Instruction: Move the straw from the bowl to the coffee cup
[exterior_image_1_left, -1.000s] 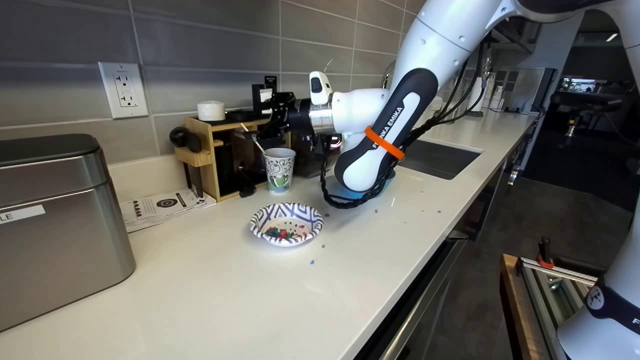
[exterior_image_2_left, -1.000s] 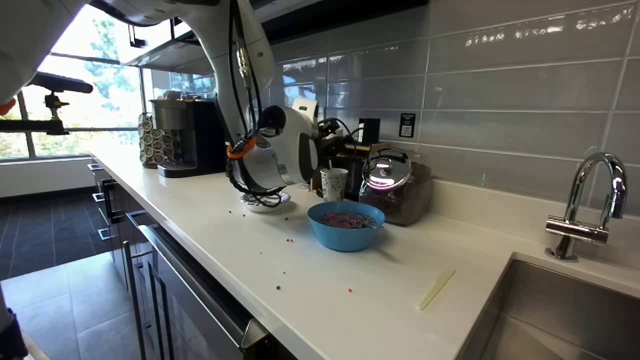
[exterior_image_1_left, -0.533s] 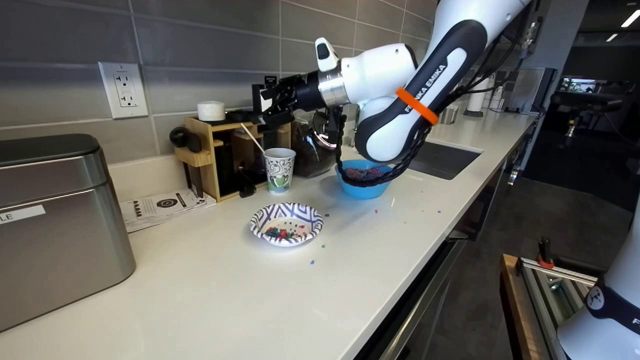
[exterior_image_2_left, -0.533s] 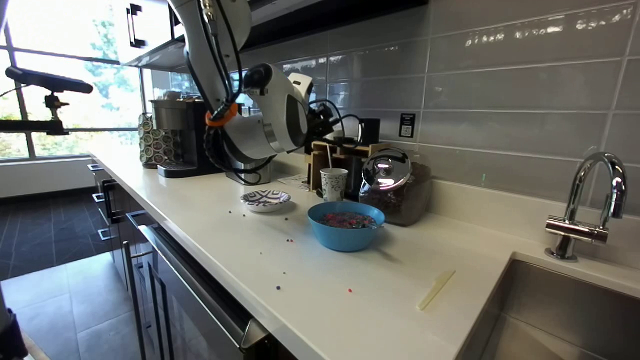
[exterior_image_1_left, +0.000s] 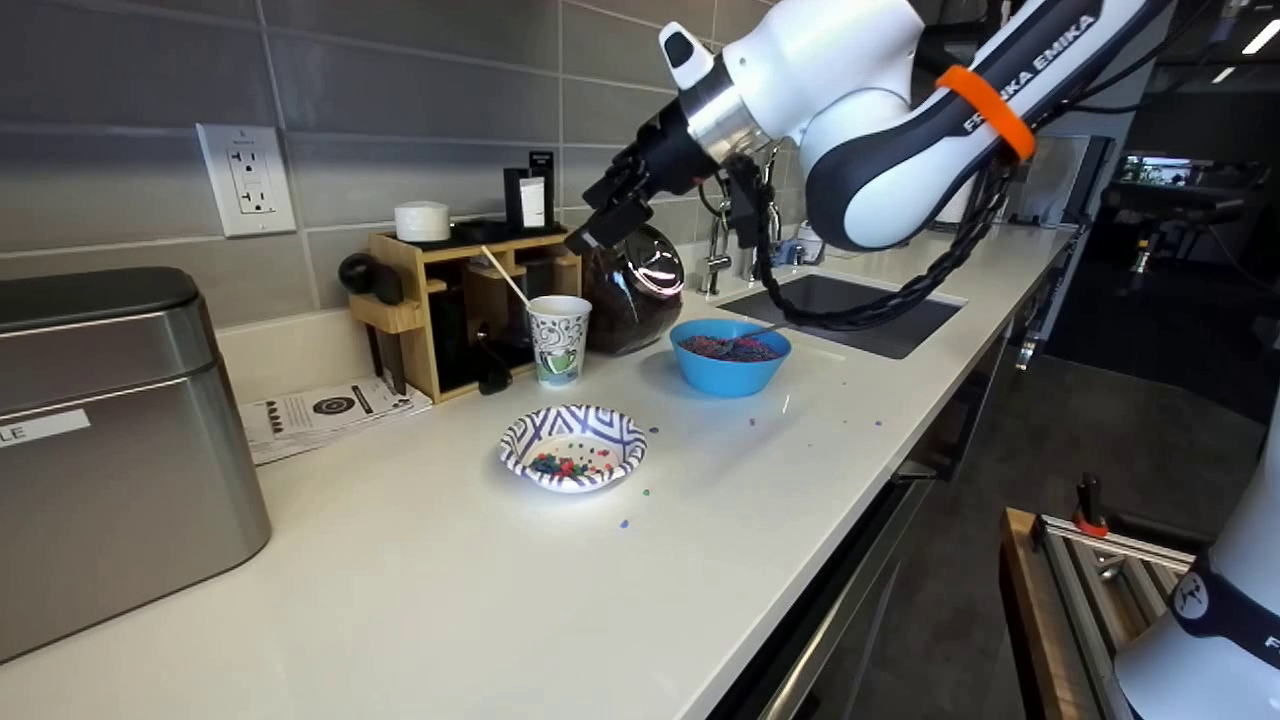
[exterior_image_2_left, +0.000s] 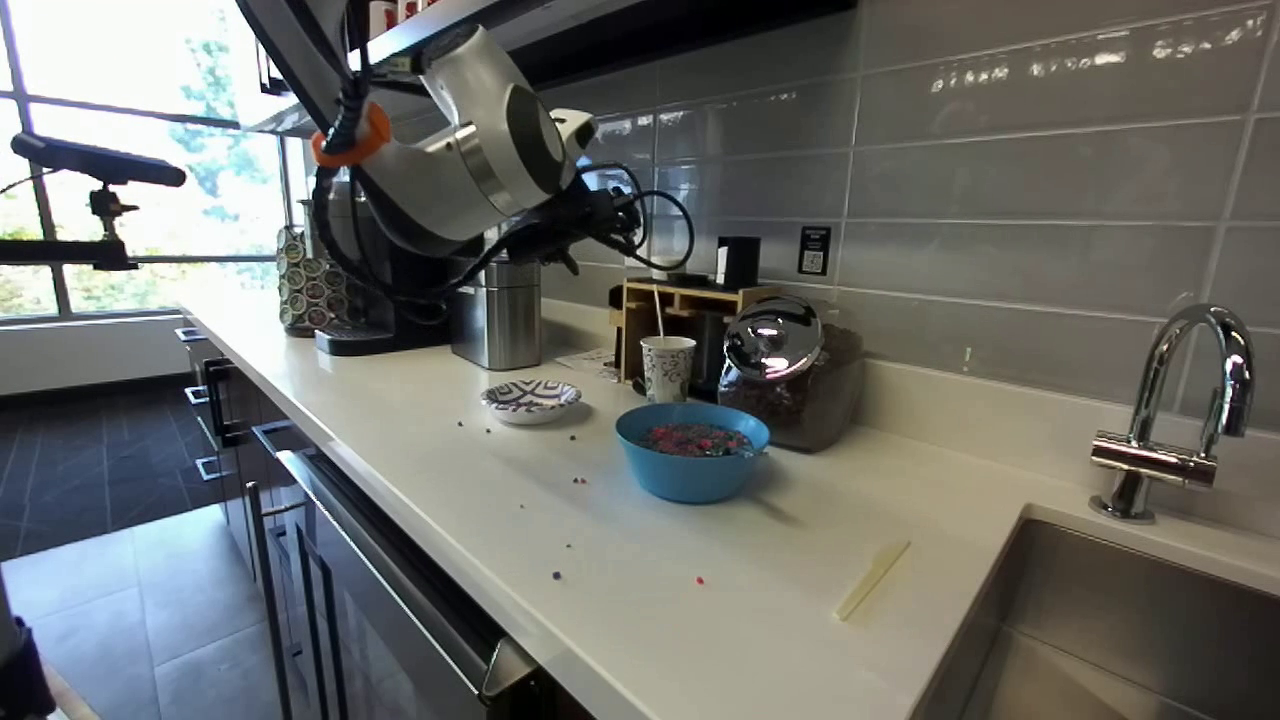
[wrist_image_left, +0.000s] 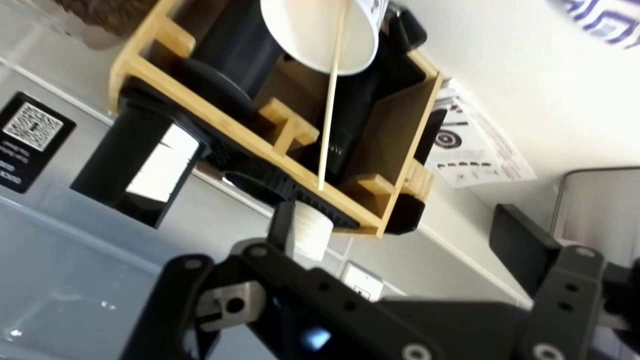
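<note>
In both exterior views the lower end of the straw (exterior_image_1_left: 505, 276) was hidden inside the coffee cup (exterior_image_1_left: 559, 342); the wrist view cut the cup off at twelve o'clock and the patterned bowl (wrist_image_left: 610, 20) at two. In an exterior view, coloured bits (exterior_image_1_left: 567, 467) in that bowl were too small to name. The cup was tapered, printed paper. The gripper (wrist_image_left: 402, 235), black and blocky, held its fingers wide, apart from the straw. Pale, slim and straight, the straw rose past the rim, its tip toward six o'clock in the wrist view.
</note>
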